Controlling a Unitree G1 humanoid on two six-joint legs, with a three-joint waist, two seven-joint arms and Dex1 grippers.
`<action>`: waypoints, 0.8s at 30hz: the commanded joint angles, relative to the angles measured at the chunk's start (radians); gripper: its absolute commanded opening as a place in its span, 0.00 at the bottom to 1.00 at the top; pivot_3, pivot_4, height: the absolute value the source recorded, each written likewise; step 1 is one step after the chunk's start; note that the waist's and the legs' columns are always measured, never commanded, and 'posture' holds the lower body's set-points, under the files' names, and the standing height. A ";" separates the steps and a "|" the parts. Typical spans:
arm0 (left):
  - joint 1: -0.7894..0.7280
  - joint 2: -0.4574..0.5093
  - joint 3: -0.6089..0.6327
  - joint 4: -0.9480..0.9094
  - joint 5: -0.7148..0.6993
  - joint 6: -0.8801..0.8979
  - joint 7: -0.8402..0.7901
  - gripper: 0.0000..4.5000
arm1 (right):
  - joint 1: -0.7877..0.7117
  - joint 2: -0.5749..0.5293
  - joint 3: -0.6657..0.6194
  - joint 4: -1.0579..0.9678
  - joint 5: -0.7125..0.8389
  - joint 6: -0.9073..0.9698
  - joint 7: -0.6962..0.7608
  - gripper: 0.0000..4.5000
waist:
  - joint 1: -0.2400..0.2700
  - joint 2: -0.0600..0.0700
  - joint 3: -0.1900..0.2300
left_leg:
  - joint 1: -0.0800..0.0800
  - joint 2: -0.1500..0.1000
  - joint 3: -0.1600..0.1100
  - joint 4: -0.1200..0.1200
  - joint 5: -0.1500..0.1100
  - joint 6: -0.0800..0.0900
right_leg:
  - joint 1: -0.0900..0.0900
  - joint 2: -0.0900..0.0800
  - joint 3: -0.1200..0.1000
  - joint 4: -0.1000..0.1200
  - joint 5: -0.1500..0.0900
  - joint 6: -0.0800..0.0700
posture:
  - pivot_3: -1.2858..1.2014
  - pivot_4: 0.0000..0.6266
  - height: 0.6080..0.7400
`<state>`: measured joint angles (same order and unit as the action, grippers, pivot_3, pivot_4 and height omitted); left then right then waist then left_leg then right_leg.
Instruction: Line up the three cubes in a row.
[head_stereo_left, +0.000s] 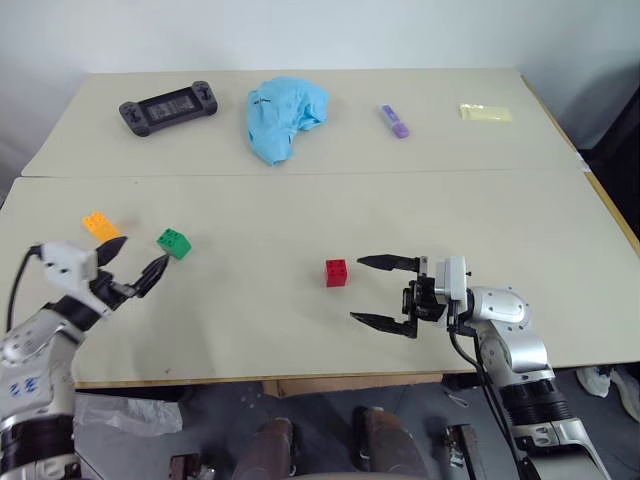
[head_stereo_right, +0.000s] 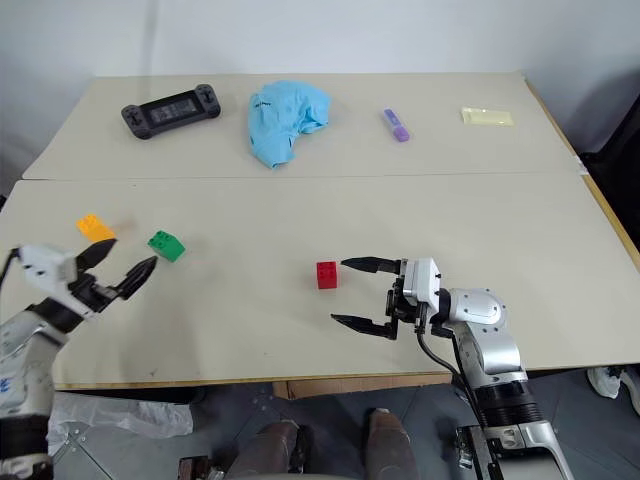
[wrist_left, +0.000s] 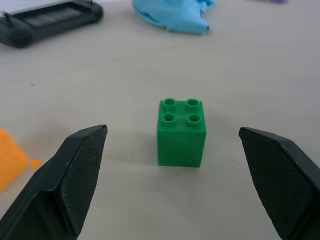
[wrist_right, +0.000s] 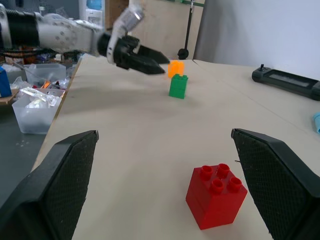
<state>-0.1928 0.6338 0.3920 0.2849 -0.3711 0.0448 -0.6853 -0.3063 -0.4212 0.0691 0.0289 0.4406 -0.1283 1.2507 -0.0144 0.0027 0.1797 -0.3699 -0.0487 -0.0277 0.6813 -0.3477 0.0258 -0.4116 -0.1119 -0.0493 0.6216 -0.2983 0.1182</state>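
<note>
On the beige counter (head_stereo_left: 300, 330), the orange-yellow studded plastic brick (head_stereo_left: 99, 225) and green studded brick (head_stereo_left: 173, 242) lie near each other at left. The left gripper (head_stereo_left: 138, 262), jaws spread wide and empty, faces the green brick for approach. The red studded brick (head_stereo_left: 337, 272) lies apart at centre, just beyond the right gripper (head_stereo_left: 368, 291), jaws likewise wide and empty.

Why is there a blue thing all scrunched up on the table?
That blue cloth lies crumpled at the table's far side, between a black game controller and a purple marker. Nothing is spilled or broken.
</note>
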 joint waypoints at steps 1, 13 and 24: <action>-0.042 0.011 0.000 0.067 0.025 -0.041 0.005 1.00 | 0.016 -0.013 -0.001 -0.055 0.001 0.012 -0.020 0.99 | 0.000 0.000 0.000 | 0.000 0.000 0.000 0.000 0.000 0.000 | 0.000 0.000 0.000 0.000 0.000 0.000 | 0.52 0.24 1.00; -0.132 0.007 -0.049 0.157 0.007 -0.086 -0.128 0.32 | 0.096 -0.025 -0.017 -0.112 -0.029 -0.012 -0.088 1.00 | 0.013 0.000 0.000 | 0.000 0.000 0.000 0.002 0.000 0.000 | 0.001 -0.001 -0.001 0.001 0.000 0.000 | 0.52 0.24 1.00; -0.367 0.075 -0.380 -0.012 0.001 -0.028 -0.664 0.32 | 0.177 -0.155 -0.063 -0.156 0.017 0.034 -0.038 1.00 | 0.019 0.000 0.000 | -0.001 -0.003 -0.002 0.002 0.001 0.001 | 0.002 -0.002 0.000 0.000 0.000 0.000 | 0.52 0.24 1.00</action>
<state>-0.5545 0.7191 0.0896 0.2534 -0.3990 0.0302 -1.2591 -0.1434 -0.5574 0.0293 -0.0846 0.4245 -0.1063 1.1906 0.0046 0.0025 0.1793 -0.3703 -0.0519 -0.0299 0.6837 -0.3470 0.0272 -0.4090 -0.1140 -0.0500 0.6218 -0.2982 0.1185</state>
